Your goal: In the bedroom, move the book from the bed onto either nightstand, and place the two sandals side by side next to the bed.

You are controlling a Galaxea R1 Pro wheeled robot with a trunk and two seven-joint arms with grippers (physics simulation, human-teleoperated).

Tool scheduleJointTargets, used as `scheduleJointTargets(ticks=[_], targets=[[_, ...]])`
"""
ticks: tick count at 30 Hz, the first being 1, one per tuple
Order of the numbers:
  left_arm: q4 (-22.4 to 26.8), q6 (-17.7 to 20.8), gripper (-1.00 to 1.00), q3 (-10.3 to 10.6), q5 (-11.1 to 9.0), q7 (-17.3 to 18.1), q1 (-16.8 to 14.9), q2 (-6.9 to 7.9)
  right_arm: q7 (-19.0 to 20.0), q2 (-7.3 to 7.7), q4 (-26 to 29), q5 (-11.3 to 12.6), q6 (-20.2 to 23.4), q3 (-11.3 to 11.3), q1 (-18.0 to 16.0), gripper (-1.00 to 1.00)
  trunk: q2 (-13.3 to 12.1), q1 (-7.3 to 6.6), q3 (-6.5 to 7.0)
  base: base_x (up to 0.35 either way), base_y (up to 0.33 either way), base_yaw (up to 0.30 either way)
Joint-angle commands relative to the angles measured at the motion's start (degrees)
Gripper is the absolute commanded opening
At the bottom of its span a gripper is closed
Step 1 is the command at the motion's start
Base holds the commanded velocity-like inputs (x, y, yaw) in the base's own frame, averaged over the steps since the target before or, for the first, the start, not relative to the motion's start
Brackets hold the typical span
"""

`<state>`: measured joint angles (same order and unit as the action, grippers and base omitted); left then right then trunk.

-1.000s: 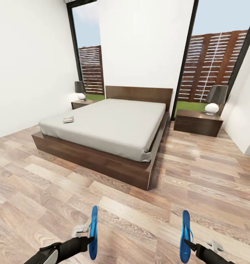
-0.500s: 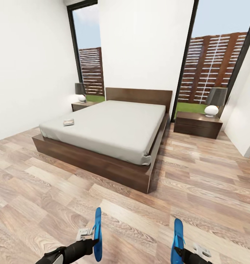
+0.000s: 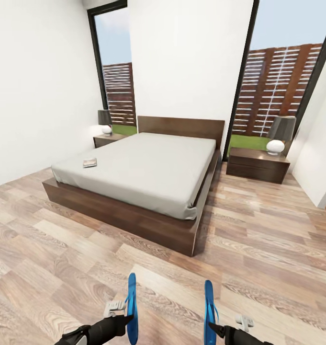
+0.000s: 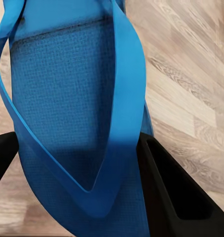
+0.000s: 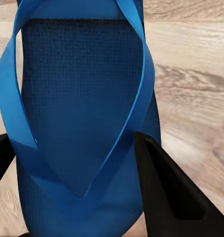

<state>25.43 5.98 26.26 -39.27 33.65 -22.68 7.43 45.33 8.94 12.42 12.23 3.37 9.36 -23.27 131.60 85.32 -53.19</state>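
Above wood floor (image 3: 258,249), both hands (image 3: 126,317) (image 3: 215,327) grasp 2 edge-up sandals (image 3: 132,306) (image 3: 209,309).

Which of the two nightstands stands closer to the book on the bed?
The nightstand at the head view's left, beside the bed. The book lies near that edge of the mattress; the other nightstand stands across the bed.

Blue sandal (image 5: 80,128) clamped between right gripper (image 5: 75,182) fingers above wood floor (image 5: 191,74).
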Motion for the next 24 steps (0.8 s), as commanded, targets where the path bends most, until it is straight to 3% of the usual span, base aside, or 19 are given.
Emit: scheduleJointTargets(ticks=[1, 7, 10, 14, 24], targets=[[-0.4, 0.4, -1.0, 0.2, -0.4, 0.1, 0.0, -0.02, 0.2, 0.01, -0.1, 0.3, 0.4, 0.1, 0.0, -1.0, -0.4, -0.24, 0.13, 0.0, 0.0, 0.0], [-3.1, -0.5, -1.0, 0.2, -0.5, 0.2, 0.0, -0.29, 0.3, 0.02, -0.4, 0.3, 0.2, 0.1, 0.0, -1.0, -2.8, -1.55, 1.21, 0.0, 0.0, 0.0], [-6.2, -3.7, -1.0, 0.1, -0.6, 0.1, 0.0, -0.3, 0.2, 0.02, -1.8, 0.3, 0.2, 0.1, 0.0, -1.0, -4.0, -2.21, 1.75, 0.0, 0.0, 0.0], [-8.7, -7.7, -1.0, 0.0, -0.6, 0.2, 0.0, -0.37, 0.2, 0.04, -4.5, 0.3, -1.2, 0.1, 0.0, -1.0, -4.0, -2.21, 1.75, 0.0, 0.0, 0.0], [-11.3, -10.1, -1.0, -0.1, -1.0, -0.4, 0.1, -1.9, 0.3, 0.02, -5.3, 0.3, -3.4, 0.0, 0.0, -1.0, -4.0, -2.21, 1.75, 0.0, 0.0, -0.05]])
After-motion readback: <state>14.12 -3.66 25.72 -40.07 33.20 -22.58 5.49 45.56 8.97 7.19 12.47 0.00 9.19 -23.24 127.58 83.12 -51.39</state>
